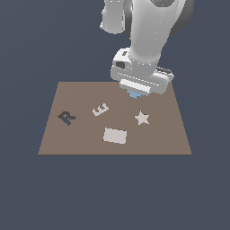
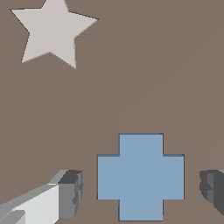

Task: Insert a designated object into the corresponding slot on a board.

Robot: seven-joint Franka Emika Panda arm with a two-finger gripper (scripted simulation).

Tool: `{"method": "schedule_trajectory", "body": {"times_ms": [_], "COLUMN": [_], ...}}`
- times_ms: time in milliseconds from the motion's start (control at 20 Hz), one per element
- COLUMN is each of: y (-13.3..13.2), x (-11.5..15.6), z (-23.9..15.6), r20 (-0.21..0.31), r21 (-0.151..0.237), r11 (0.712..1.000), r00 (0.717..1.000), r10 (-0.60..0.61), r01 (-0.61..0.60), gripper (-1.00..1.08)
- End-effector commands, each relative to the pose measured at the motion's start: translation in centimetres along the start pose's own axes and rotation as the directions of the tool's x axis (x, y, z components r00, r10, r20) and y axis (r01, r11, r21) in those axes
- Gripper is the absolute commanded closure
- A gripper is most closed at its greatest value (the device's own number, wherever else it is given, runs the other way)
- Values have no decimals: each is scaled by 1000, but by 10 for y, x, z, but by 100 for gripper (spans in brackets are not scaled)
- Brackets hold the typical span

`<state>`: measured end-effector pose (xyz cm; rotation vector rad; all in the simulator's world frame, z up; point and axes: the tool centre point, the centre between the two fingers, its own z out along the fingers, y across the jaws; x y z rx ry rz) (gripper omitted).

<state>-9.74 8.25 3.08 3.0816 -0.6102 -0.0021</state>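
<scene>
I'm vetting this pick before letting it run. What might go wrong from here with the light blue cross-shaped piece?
1. The open hand has its fingers apart from the light blue cross-shaped piece, facing only two narrow arm ends and slightly off their centre line. Closing may twist the piece.
2. No cross-shaped cutout shows on the brown board. The only dark shape is the letter R, so the piece may be carried to the wrong slot.

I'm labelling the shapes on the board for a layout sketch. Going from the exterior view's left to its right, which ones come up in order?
dark letter R → white letter E → white rectangle → white star. The light blue piece under the gripper overlaps these sideways, so I leave it out.
</scene>
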Motion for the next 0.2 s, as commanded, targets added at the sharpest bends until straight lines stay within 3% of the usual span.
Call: {"method": "schedule_trajectory", "body": {"times_ms": [0,150], "y": [0,0], "x": [0,0], "z": [0,0], "r20": [0,0], "r21": [0,0], "r11": [1000,1000], "r00": [1000,1000], "r10": [0,0], "r01": [0,0], "gripper": [-92,-92]}}
